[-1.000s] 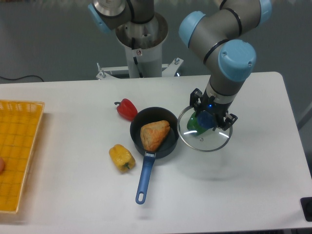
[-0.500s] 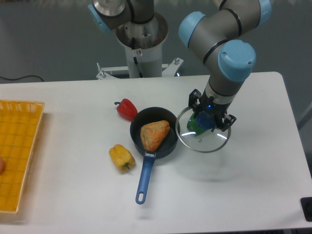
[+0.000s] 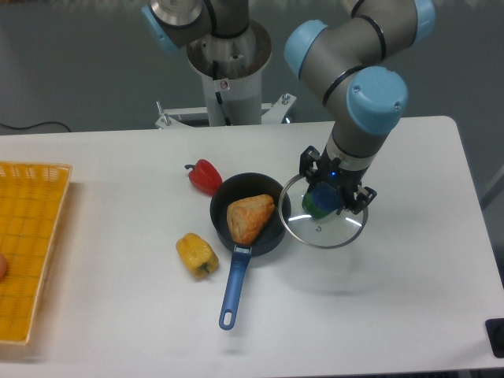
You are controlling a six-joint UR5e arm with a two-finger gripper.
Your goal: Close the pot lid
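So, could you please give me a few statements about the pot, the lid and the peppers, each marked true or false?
1. The lid already sits on the pot. False: the gripper holds it by its knob, right of the pot.
2. An orange food item lies in the pot. True.
3. The red pepper is inside the basket. False: it lies on the table beside the pot.
4. The yellow pepper lies left of the pot's handle. True.
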